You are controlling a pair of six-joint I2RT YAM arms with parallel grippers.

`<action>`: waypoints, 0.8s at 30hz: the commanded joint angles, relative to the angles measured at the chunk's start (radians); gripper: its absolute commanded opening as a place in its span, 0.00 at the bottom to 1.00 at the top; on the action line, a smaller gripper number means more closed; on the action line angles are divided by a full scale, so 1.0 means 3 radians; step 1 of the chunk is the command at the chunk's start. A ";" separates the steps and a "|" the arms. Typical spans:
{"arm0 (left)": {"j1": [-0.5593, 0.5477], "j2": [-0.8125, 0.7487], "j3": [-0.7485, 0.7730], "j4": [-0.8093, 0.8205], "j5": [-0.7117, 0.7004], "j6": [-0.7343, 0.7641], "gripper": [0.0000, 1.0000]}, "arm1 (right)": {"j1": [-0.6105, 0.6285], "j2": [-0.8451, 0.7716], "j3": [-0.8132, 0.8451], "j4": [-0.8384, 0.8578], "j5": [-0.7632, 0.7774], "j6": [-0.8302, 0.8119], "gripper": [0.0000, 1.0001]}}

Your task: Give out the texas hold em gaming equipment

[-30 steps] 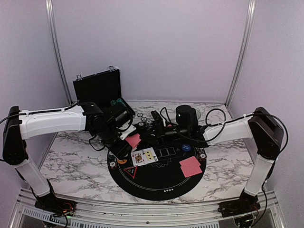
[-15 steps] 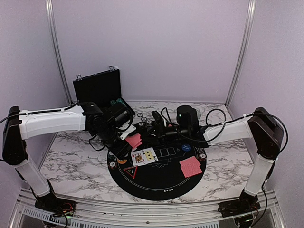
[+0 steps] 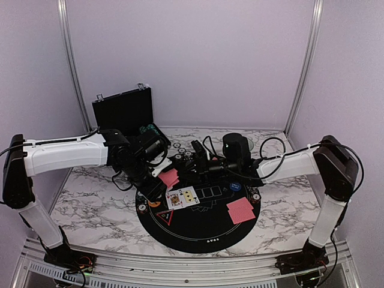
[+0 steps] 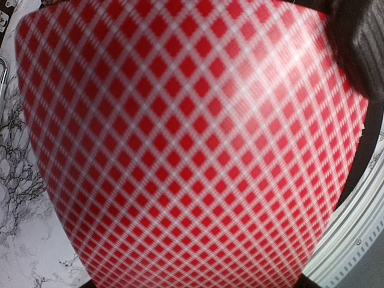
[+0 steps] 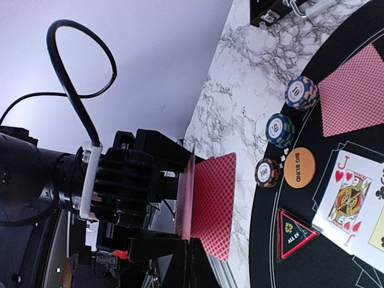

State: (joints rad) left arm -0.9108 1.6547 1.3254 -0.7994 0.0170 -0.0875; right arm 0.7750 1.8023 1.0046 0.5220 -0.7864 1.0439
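**Entry: card hand-off above the mat's left edge**

- **Landmark:** round black mat (image 3: 198, 231). All places below are given from it.
- **Deck** (image 3: 170, 177): red-backed and held on edge in the air above the mat's far-left rim. In the left wrist view its chequered back (image 4: 192, 144) fills almost the whole picture.
- **Left claw** (image 5: 129, 192): clamped on the deck from the side away from the mat's centre, with its jaws part-way apart to take the deck's thickness.
- **Top card** (image 5: 213, 207): splayed off the deck's face, with its back towards the right wrist camera. Its long axis runs straight away from the right claw, in line with that claw's reach.
- **Right claw** (image 5: 189, 249): pressed together, its tips meeting the near short edge of the top card. It appears to be pinching that edge, though the contact itself is dark and hard to make out.
- **Key relation:** the top card lies dead ahead of the right claw, with the left claw behind the deck on the opposite side. The right arm is therefore the one placed to take the card. Judged from this, a pull back along the card's long axis would slide it off the deck and over the mat.
- **Already on the mat:**
  - face-up cards (image 3: 182, 197) at left of centre
  - face-down cards (image 3: 241, 210) near the right rim
  - one more face-down card (image 5: 351, 99) by the far-left rim
  - three chip stacks (image 5: 281, 129) along the left rim
  - an orange disc (image 5: 299, 167) just inside the chip stacks
  - a blue disc (image 3: 235, 186) at right of centre
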 commanded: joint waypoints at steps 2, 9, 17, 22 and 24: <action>-0.0006 -0.0139 -0.0051 0.0082 -0.0039 0.0014 0.50 | 0.0023 -0.0056 0.0110 0.0173 -0.0078 0.0099 0.00; -0.0006 -0.0172 -0.0089 0.0108 -0.0037 0.0012 0.50 | 0.0008 -0.0058 0.0058 0.0417 -0.0132 0.0277 0.00; 0.0001 -0.0186 -0.0104 0.0124 -0.0036 0.0017 0.50 | -0.0055 -0.0094 0.0016 0.0475 -0.0146 0.0325 0.00; 0.0006 -0.0193 -0.0113 0.0123 -0.0036 0.0019 0.50 | -0.0116 -0.0143 -0.0031 0.0452 -0.0150 0.0306 0.00; 0.0012 -0.0193 -0.0118 0.0126 -0.0036 0.0017 0.50 | -0.0152 -0.0178 -0.0053 0.0425 -0.0148 0.0288 0.00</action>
State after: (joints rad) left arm -0.9108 1.6352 1.3041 -0.7815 0.0170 -0.0879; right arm 0.7536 1.8000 0.9997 0.6281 -0.8223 1.1320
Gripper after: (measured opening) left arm 0.654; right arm 0.004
